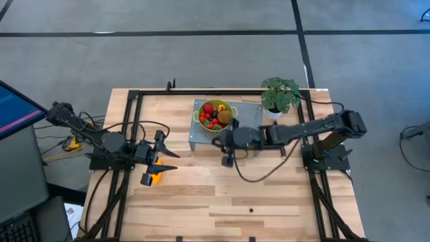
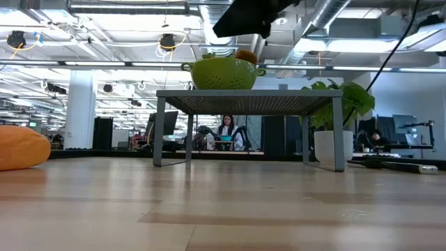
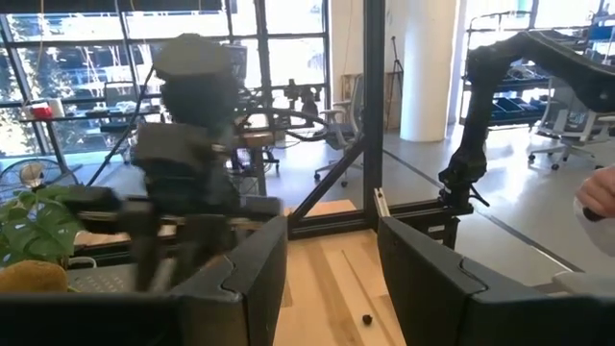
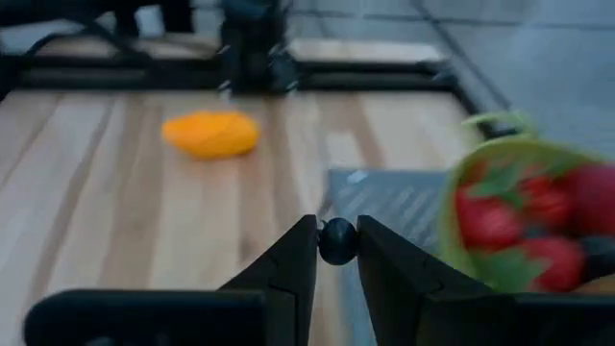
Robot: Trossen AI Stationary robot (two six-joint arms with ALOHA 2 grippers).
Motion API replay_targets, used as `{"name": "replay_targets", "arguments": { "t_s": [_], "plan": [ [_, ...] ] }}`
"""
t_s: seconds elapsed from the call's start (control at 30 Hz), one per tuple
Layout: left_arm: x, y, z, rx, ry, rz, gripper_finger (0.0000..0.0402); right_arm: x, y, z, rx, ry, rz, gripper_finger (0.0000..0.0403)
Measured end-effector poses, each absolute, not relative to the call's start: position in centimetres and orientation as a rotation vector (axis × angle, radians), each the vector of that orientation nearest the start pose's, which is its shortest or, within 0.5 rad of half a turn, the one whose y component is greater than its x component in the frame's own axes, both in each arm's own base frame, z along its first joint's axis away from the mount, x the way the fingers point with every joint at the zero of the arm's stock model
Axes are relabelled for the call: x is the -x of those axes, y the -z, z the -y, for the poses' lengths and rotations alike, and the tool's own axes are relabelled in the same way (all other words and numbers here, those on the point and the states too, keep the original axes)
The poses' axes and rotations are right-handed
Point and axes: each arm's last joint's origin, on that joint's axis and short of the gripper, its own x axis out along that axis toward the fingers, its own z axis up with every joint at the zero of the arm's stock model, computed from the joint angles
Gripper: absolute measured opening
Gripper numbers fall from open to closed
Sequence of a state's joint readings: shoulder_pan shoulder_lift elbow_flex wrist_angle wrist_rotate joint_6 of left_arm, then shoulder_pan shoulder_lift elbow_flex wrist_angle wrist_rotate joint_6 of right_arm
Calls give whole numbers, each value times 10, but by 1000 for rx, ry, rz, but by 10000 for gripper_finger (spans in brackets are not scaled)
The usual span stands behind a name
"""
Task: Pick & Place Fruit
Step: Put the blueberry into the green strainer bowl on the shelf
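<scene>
A green colander [image 1: 215,115] full of red, orange and dark fruit stands on a grey perforated stand [image 1: 201,138]; it also shows in the low view [image 2: 223,73] and the right wrist view [image 4: 500,221]. My right gripper [image 1: 222,142] hovers at the stand's near edge, shut on a small dark berry [image 4: 336,240]. A long orange-yellow fruit [image 1: 156,177] lies on the wood, seen too in the right wrist view [image 4: 211,133] and the low view [image 2: 21,146]. My left gripper [image 1: 168,153] is held partly open, high above that fruit, touching nothing; its fingers [image 3: 332,279] stand partly apart. My right gripper pinches the small dark berry [image 4: 336,240] between its two fingertips [image 4: 300,252]. The fingers point toward the table's left side. The berry is lifted clear, over the corner of the grey stand beside the colander.
A leafy potted plant [image 1: 279,95] stands at the stand's far right corner. Black frame rails [image 1: 134,121] run along the table's left, right and far sides. Bare wood [image 1: 248,195] stretches across the near half of the table. A person's hand [image 3: 598,197] shows beyond the table.
</scene>
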State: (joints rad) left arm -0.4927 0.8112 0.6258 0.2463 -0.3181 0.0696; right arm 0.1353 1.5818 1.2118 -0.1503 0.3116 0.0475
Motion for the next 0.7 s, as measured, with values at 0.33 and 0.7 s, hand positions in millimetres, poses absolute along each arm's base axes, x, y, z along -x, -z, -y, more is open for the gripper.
{"name": "replay_targets", "arguments": {
  "t_s": [0.33, 0.7],
  "plan": [
    [-167, -315, 80, -44, 172, 65, 158, -360, -299, 30, 33, 367, -379, 70],
    [-167, -315, 79, -44, 169, 67, 158, -356, -299, 63, 13, 461, -382, 70]
  ]
}}
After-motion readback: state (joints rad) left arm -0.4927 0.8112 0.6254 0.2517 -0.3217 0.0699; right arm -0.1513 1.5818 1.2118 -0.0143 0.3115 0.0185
